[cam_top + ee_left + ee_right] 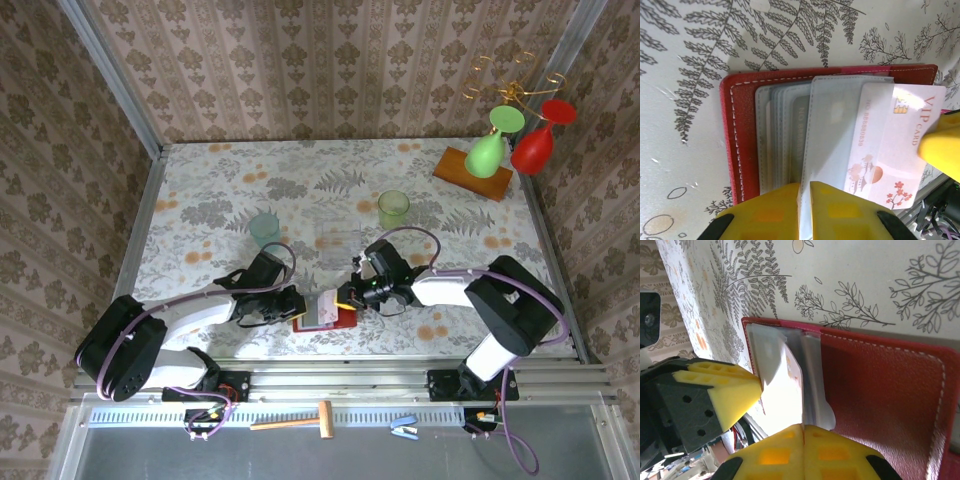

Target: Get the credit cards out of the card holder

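Red card holder (345, 321), lying open on the fern-printed surface (200, 180), between the two arms. A fan of clear plastic sleeves (785, 135) lies across the holder's inner face.

Left claw (805, 200): clenched on the edge of the uppermost clear sleeve. In the top view it sits on the holder's left side.

Right claw (803, 437): pads pressed together on the edge of the pale card (885, 150). In the top view it sits on the holder's right side. One of its yellow pads covers the card's outer end in the left wrist view.

The pale card is pinkish-white, printed "VIP CARD", with a gold chip and a blossom motif. It is partly out of its sleeve: one end projects past the sleeve's edge, and the other is overlapped by the clear sleeve held in the left claw.

Other cards inside the remaining sleeves are too faint to tell apart.

On the far side of the holder stand a clear box (335, 240), a teal cup (265, 229) to the box's left and a green cup (393, 208) to its right, all well apart from the holder.
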Robot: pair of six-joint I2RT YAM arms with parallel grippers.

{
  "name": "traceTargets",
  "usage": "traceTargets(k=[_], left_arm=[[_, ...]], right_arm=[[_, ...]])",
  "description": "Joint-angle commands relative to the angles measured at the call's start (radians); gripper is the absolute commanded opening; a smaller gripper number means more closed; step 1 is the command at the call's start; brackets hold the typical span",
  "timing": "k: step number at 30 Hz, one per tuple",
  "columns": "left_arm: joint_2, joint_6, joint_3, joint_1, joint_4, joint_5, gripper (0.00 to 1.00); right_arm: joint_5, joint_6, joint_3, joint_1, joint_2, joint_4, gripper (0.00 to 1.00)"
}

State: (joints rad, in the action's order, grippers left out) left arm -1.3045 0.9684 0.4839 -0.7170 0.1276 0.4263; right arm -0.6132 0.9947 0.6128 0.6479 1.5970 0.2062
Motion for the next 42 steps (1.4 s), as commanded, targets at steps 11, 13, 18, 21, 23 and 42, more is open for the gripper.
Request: traceTargets(k=[11,13,18,21,23,42], left_arm=[[0.069,-0.017,-0.003,0.022,0.063,-0.026,0.21],[0.076,-0.02,-0.007,0.026,0.07,-0.034,0.22],[0.056,-0.022,-0.017,0.033,0.051,-0.021,0.28],[0.027,-0.02,-0.019,0.034,0.022,0.002,0.31],[0.009,-0.016,-0.022,0.033,0.001,0.016,0.32],[-0.013,0.044,-0.053,-0.024,-0.1,0.051,0.31]], right_arm=[[0.048,-0.14,0.029,-0.044,-0.123,-0.249,0.08],[0.052,-0.166,0.047,-0.051,-0.14,-0.289,0.08],[0.066,-0.238,0.1,-0.072,-0.177,-0.401,0.08],[0.072,-0.266,0.127,-0.086,-0.192,-0.452,0.08],[0.078,-0.283,0.144,-0.096,-0.198,-0.48,0.08],[0.201,-0.689,0.416,-0.191,-0.216,-0.794,0.05]])
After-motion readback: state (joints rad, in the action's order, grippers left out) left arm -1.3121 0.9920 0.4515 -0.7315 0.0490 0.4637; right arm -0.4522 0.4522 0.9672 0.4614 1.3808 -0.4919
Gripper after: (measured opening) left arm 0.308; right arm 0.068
